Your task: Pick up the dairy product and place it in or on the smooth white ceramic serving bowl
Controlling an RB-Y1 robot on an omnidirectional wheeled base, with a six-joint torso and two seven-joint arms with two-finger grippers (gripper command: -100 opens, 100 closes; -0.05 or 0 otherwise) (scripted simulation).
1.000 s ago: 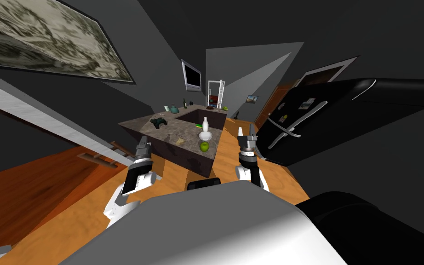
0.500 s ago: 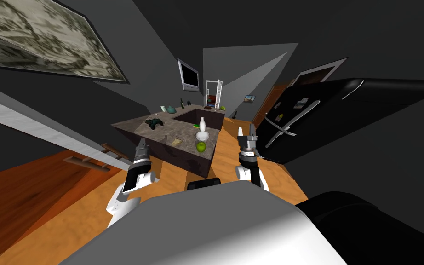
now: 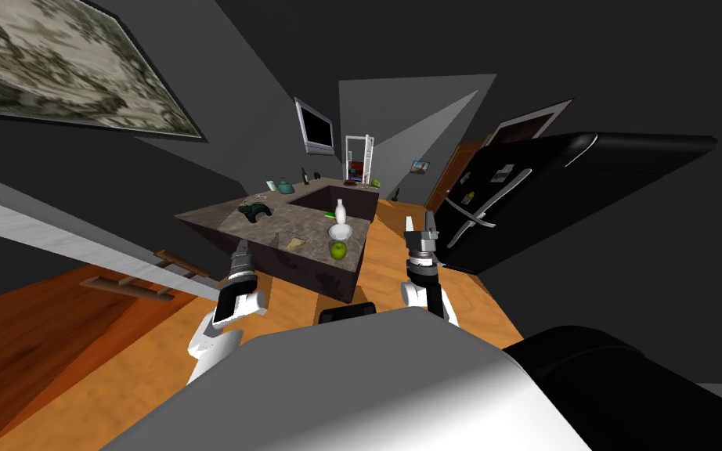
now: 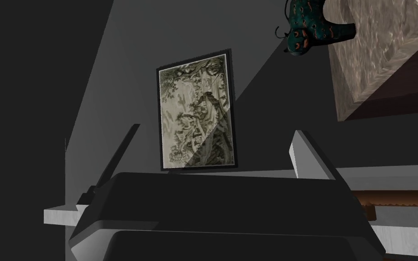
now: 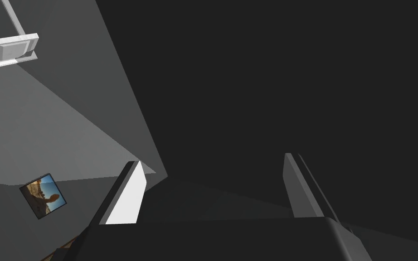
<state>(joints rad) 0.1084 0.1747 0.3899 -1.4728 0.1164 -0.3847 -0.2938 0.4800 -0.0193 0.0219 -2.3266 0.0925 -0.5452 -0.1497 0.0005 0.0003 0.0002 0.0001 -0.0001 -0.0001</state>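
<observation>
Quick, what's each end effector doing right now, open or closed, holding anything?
Left end effector: open, holding nothing.
Right end effector: open, holding nothing.

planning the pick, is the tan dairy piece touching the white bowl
Apart. The head view shows a strip of bare counter between the tan dairy piece and the white bowl.

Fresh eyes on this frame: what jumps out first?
The stone-topped counter dead ahead, with a white bowl between a white vase and a green apple at its near right end. A big black fridge looms on the right. The left gripper and right gripper hang open in front of the counter.
</observation>
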